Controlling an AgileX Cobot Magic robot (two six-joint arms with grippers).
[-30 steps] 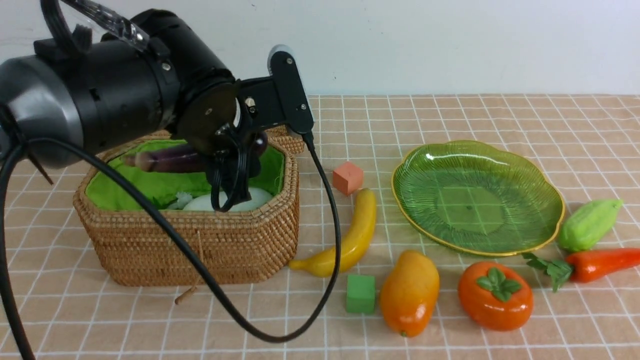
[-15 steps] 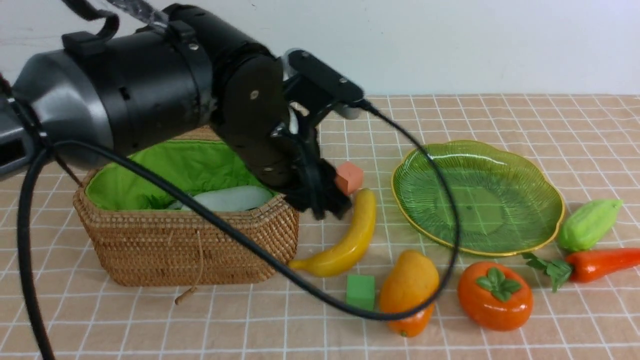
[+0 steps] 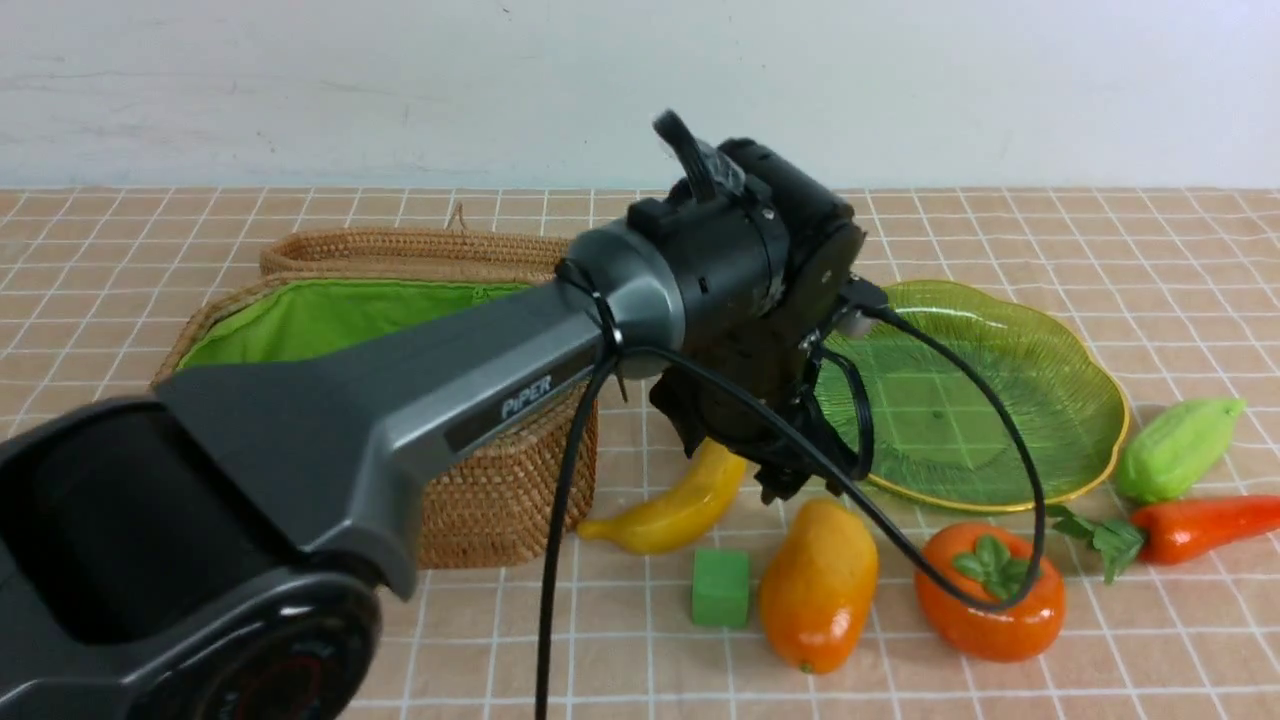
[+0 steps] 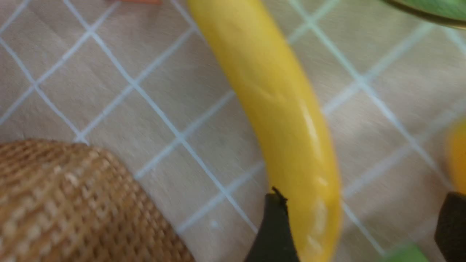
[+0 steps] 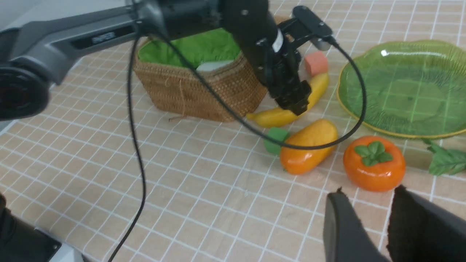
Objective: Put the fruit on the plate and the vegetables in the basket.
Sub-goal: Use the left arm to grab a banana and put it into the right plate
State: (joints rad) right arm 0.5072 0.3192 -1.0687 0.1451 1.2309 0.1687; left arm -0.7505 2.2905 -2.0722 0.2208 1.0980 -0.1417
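My left hand point(image 3: 785, 485) has swung away from the basket point(image 3: 490, 500) without the eggplant, so that vegetable is presumably delivered. Now it hangs released, fingers point(image 4: 273, 233) straddling the banana point(image 4: 276, 109) on the counter point(image 3: 1000, 240), the plate point(image 3: 1000, 400) beyond still bare.

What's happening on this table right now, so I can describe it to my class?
The left gripper, open, is down over the banana beside the basket, with the banana between its fingers but not yet gripped. The plate is empty. The mango and persimmon lie in front of it, the gourd and carrot to its right. A white radish shows in the basket. The right gripper holds nothing.
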